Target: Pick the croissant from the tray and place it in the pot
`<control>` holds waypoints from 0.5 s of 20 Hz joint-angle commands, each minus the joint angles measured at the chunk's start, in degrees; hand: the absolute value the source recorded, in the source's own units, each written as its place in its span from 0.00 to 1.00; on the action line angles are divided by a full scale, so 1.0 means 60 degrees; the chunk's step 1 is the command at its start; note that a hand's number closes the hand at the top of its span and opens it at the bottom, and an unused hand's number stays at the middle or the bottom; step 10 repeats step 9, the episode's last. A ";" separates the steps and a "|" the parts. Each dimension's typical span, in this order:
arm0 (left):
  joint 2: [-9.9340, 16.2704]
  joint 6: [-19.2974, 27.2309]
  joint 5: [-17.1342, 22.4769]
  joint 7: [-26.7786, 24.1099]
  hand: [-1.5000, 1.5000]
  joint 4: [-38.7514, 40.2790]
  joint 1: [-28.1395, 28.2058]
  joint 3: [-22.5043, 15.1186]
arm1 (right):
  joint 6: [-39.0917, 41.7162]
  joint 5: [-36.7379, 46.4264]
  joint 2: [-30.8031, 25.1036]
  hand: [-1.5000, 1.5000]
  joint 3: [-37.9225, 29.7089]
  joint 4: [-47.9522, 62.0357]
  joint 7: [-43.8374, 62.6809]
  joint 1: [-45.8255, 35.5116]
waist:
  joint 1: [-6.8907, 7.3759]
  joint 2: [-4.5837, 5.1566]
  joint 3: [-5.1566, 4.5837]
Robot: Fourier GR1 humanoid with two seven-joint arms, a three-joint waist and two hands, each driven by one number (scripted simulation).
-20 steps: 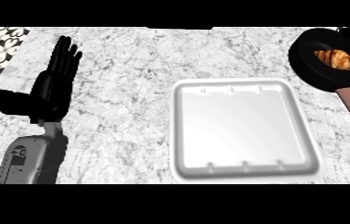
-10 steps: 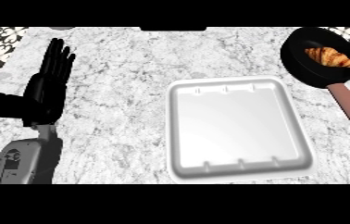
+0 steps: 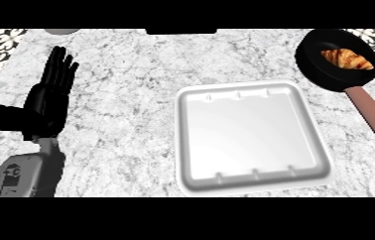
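Head view: golden-brown croissant [image 3: 347, 59] lies inside black round pot [image 3: 316, 71] at upper right, well apart from black left hand [image 3: 50, 97], fingers straight, at left beside white rectangular tray [image 3: 192, 135] on marble surface [image 3: 132, 125].

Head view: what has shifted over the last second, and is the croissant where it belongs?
Everything has slid left in the picture together, bringing more of the pot into sight, so the view itself seems to have turned right. The croissant lies in the pot as before. The white tray holds nothing, and the left hand rests open, fingers up, at the left. The right hand is out of view.
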 commanded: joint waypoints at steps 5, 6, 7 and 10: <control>0.0105 -0.0188 0.0141 -0.0208 0.50 -0.0089 0.0136 0.0277 | 0.0985 -0.0663 0.1145 0.00 0.0223 -0.4758 0.0529 0.3459 | 0.0071 0.0043 0.0002; 0.0136 -0.0184 0.0110 0.0138 0.50 -0.0228 -0.0239 0.0165 | 0.1143 -0.0429 0.1193 0.00 0.0301 -0.5028 0.0752 0.3529 | 0.0114 0.0057 0.0005; 0.0008 -0.0099 0.0035 -0.0011 0.50 0.0119 -0.0149 0.0141 | 0.1331 -0.1348 0.0983 0.00 -0.0005 -0.5281 0.0420 0.4335 | 0.0041 0.0052 0.0007; 0.0038 -0.0153 0.0083 0.0386 0.50 -0.0365 -0.0305 0.0031 | 0.1651 -0.1061 0.1247 0.00 0.0079 -0.6197 0.0842 0.4630 | 0.0108 0.0053 0.0007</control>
